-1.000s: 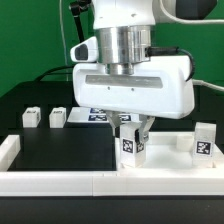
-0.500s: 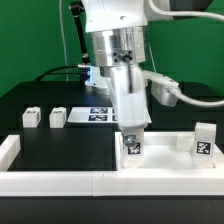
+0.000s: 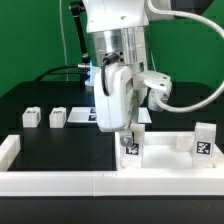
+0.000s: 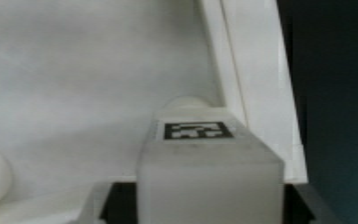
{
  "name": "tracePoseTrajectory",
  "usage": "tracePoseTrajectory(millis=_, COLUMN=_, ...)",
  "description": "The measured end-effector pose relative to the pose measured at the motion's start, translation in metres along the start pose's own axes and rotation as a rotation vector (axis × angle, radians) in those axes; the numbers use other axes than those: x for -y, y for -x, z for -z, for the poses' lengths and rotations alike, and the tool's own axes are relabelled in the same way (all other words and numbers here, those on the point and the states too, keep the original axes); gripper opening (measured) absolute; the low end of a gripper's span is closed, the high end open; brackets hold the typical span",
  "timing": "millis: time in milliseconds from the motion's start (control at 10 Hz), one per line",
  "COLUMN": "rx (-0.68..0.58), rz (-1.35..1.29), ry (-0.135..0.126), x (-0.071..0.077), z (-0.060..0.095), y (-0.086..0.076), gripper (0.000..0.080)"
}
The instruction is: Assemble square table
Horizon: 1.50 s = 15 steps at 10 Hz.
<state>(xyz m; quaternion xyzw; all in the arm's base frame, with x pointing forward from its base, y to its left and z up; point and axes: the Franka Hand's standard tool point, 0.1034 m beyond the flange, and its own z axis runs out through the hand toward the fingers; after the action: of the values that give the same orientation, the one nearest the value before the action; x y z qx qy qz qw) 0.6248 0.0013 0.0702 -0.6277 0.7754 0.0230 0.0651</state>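
Note:
My gripper (image 3: 128,136) points straight down and is shut on a white block leg (image 3: 131,150) with a black-and-white tag. The leg stands upright at the near left corner of the white square panel (image 3: 168,156). In the wrist view the leg (image 4: 201,165) fills the space between my dark fingers (image 4: 119,203), over a round corner socket (image 4: 188,103) beside the panel's raised rim (image 4: 247,60). My gripper (image 4: 202,197) grips the leg's sides. A second leg (image 3: 203,140) stands at the panel's right end. Two more legs (image 3: 31,117) (image 3: 58,117) stand on the black table at the exterior view's left.
Long low white border rails run along the front (image 3: 60,181) and the left (image 3: 8,150) of the black table. The marker board (image 3: 92,116) lies behind my arm, mostly hidden. A grey cable (image 3: 185,98) loops off the wrist to the exterior view's right.
My hand has turned about its vertical axis, from broad side on to narrow side on. The leg stays at the same corner of the panel.

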Motion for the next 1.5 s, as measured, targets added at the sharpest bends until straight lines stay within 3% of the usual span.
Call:
tracePoseTrajectory(millis=100, rx=-0.003, rz=0.067, ry=-0.004, x=0.000, z=-0.001, y=0.002, gripper=0.0451)
tracePoseTrajectory(millis=200, rx=-0.009, rz=0.217, ry=-0.004, x=-0.003, z=-0.003, y=0.007, gripper=0.0451)
tracePoseTrajectory(millis=300, rx=-0.031, rz=0.350, ry=0.009, x=-0.005, z=-0.001, y=0.015, gripper=0.0574)
tracePoseTrajectory(millis=400, rx=-0.035, rz=0.410, ry=0.008, x=-0.005, z=0.000, y=0.020, gripper=0.0634)
tracePoseTrajectory(millis=700, rx=-0.036, rz=0.605, ry=0.013, x=-0.005, z=-0.001, y=0.016, gripper=0.0645)
tracePoseTrajectory(millis=1000, rx=-0.079, rz=1.207, ry=0.027, x=0.000, z=-0.004, y=0.007, gripper=0.0649)
tracePoseTrajectory(millis=1100, rx=-0.081, rz=1.268, ry=0.027, x=0.000, z=-0.004, y=0.008, gripper=0.0649)
tracePoseTrajectory(millis=1200, rx=-0.102, rz=1.273, ry=0.007, x=0.001, z=-0.005, y=0.008, gripper=0.0649)
tracePoseTrajectory(millis=1300, rx=-0.101, rz=1.280, ry=0.010, x=0.000, z=-0.005, y=0.007, gripper=0.0649)
tracePoseTrajectory(millis=1400, rx=-0.101, rz=1.264, ry=0.009, x=0.001, z=-0.005, y=0.006, gripper=0.0527)
tracePoseTrajectory(millis=1500, rx=-0.100, rz=1.258, ry=0.009, x=0.000, z=-0.006, y=0.006, gripper=0.0527)
